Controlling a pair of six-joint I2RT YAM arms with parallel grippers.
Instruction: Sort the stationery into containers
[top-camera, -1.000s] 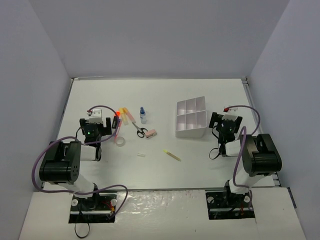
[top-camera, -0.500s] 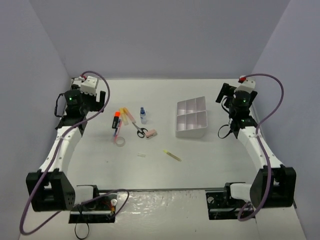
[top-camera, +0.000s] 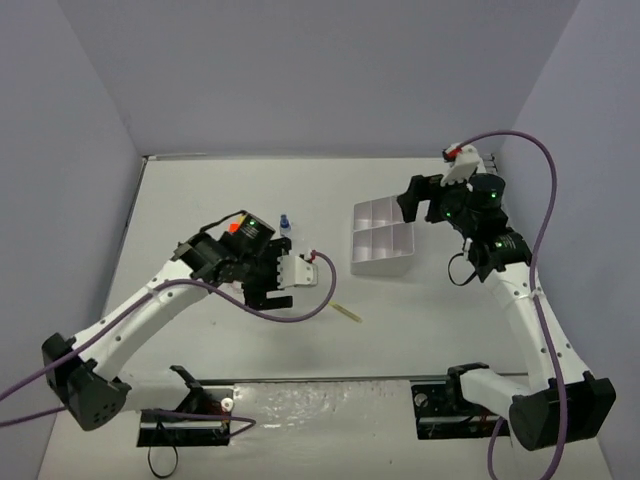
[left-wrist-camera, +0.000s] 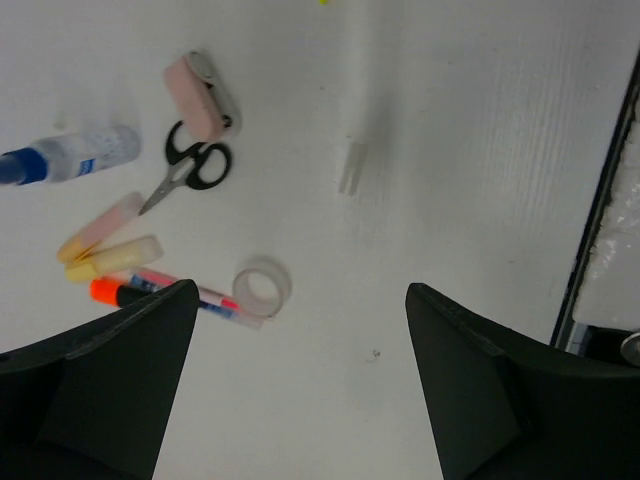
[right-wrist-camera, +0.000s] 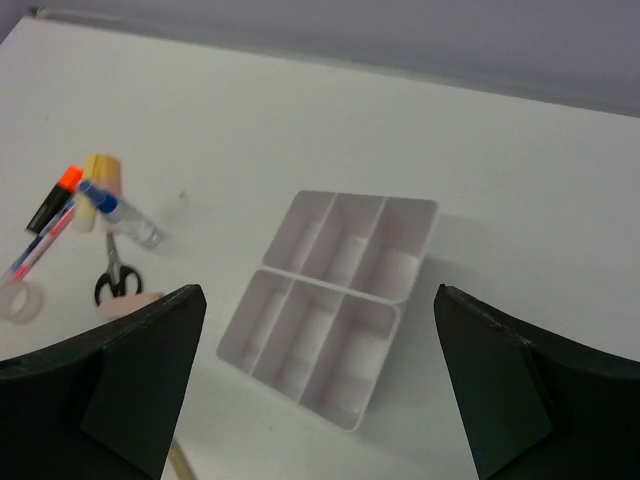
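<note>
The stationery lies in a loose group left of centre: black-handled scissors (left-wrist-camera: 190, 170), a small pink stapler (left-wrist-camera: 195, 95), a clear tape ring (left-wrist-camera: 262, 287), pink, yellow and orange highlighters (left-wrist-camera: 115, 255) and a blue-capped bottle (left-wrist-camera: 75, 158). A thin yellow stick (top-camera: 345, 312) lies apart, nearer the front. My left gripper (left-wrist-camera: 300, 385) hangs open above the table beside the tape ring and hides most of the group from the top view. The white compartment tray (right-wrist-camera: 330, 305) holds nothing. High above it my right gripper (right-wrist-camera: 315, 390) stands open, holding nothing.
A small clear piece (left-wrist-camera: 351, 167) lies alone on the white table between the group and the yellow stick. The table's front edge (left-wrist-camera: 600, 200) runs well away from the left gripper. Grey walls close in the left, back and right sides.
Both arms have unfolded from their rest near the bases. The left arm swung out over the stationery; the right arm rose and now leans towards the tray.
</note>
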